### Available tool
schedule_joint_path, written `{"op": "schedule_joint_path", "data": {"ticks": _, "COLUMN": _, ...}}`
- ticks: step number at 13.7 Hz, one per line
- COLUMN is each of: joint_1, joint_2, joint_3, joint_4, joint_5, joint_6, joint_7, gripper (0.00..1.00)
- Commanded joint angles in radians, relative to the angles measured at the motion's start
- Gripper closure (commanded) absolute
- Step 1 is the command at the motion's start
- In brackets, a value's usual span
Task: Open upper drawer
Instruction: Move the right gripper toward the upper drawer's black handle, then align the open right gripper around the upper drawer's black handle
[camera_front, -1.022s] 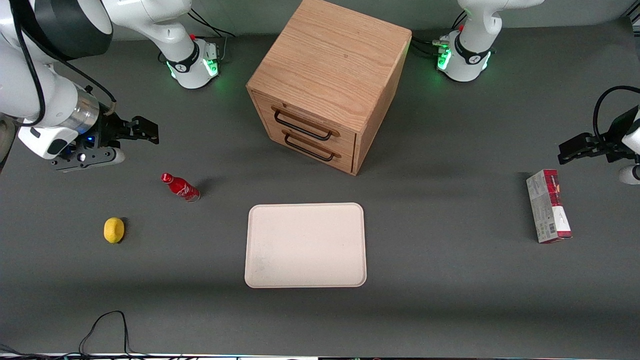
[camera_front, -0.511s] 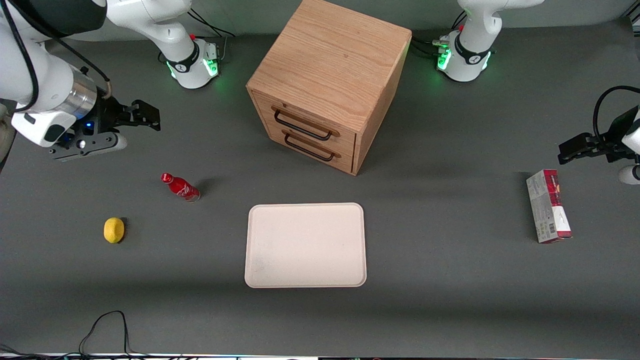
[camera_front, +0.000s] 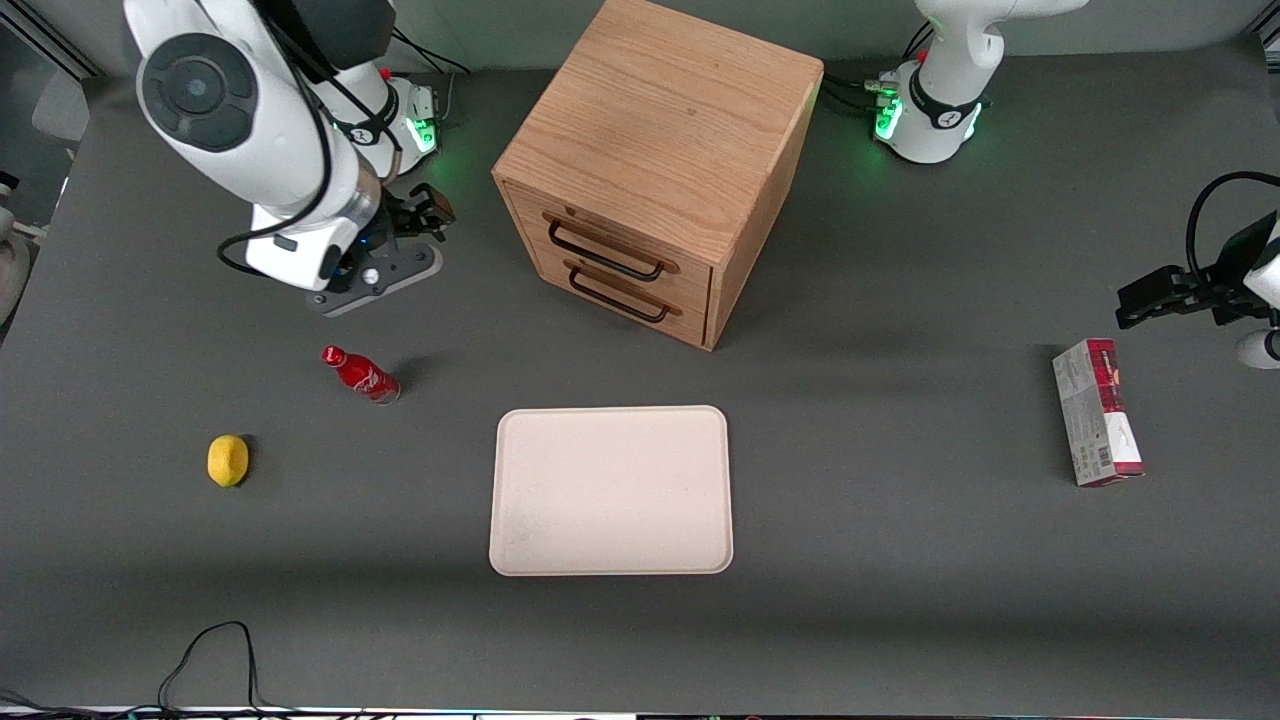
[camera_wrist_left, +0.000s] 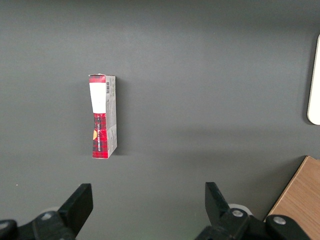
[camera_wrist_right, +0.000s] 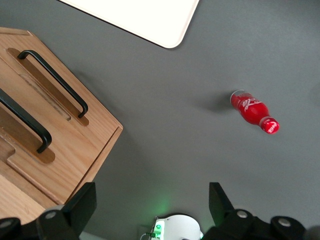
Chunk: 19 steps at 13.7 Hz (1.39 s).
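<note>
The upper drawer (camera_front: 606, 247) remains shut at the frame's upper centre, but the open-jawed gripper (camera_front: 425, 210) has swung from the left edge toward its handle (camera_front: 604, 252), beginning the approach

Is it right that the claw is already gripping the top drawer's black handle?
No. The front view shows the claw open in the air beside the cabinet, apart from the upper drawer, which is shut; its handle is black.

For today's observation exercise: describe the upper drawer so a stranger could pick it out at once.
Find the oak cabinet standing farther from the front camera than the pale tray. Its front carries two closed drawers with black bar handles; the upper drawer sits just under the top panel. The gripper hangs open beside the cabinet, not touching it.
</note>
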Motion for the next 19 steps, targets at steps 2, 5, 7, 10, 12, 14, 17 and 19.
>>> {"op": "schedule_joint_path", "data": {"ticks": 2, "joint_1": 0.052, "joint_2": 0.035, "joint_3": -0.007, "joint_4": 0.047, "joint_5": 0.008, "joint_6": 0.005, "joint_7": 0.002, "gripper": 0.00}}
{"op": "schedule_joint_path", "data": {"ticks": 5, "joint_1": 0.104, "joint_2": 0.064, "joint_3": -0.006, "joint_4": 0.093, "joint_5": 0.022, "joint_6": 0.028, "joint_7": 0.000, "gripper": 0.00}}
{"op": "schedule_joint_path", "data": {"ticks": 7, "joint_1": 0.125, "joint_2": 0.070, "joint_3": -0.006, "joint_4": 0.093, "joint_5": 0.022, "joint_6": 0.075, "joint_7": -0.002, "gripper": 0.00}}
{"op": "schedule_joint_path", "data": {"ticks": 10, "joint_1": 0.165, "joint_2": 0.090, "joint_3": -0.004, "joint_4": 0.094, "joint_5": 0.022, "joint_6": 0.135, "joint_7": -0.002, "gripper": 0.00}}
{"op": "schedule_joint_path", "data": {"ticks": 12, "joint_1": 0.196, "joint_2": 0.101, "joint_3": -0.003, "joint_4": 0.094, "joint_5": 0.022, "joint_6": 0.168, "joint_7": -0.003, "gripper": 0.00}}
{"op": "schedule_joint_path", "data": {"ticks": 14, "joint_1": 0.195, "joint_2": 0.119, "joint_3": -0.003, "joint_4": 0.094, "joint_5": 0.035, "joint_6": 0.177, "joint_7": -0.120, "gripper": 0.00}}
{"op": "schedule_joint_path", "data": {"ticks": 17, "joint_1": 0.167, "joint_2": 0.122, "joint_3": -0.015, "joint_4": 0.091, "joint_5": 0.120, "joint_6": 0.182, "joint_7": -0.267, "gripper": 0.00}}
{"op": "schedule_joint_path", "data": {"ticks": 19, "joint_1": 0.170, "joint_2": 0.125, "joint_3": -0.015, "joint_4": 0.093, "joint_5": 0.120, "joint_6": 0.191, "joint_7": -0.270, "gripper": 0.00}}
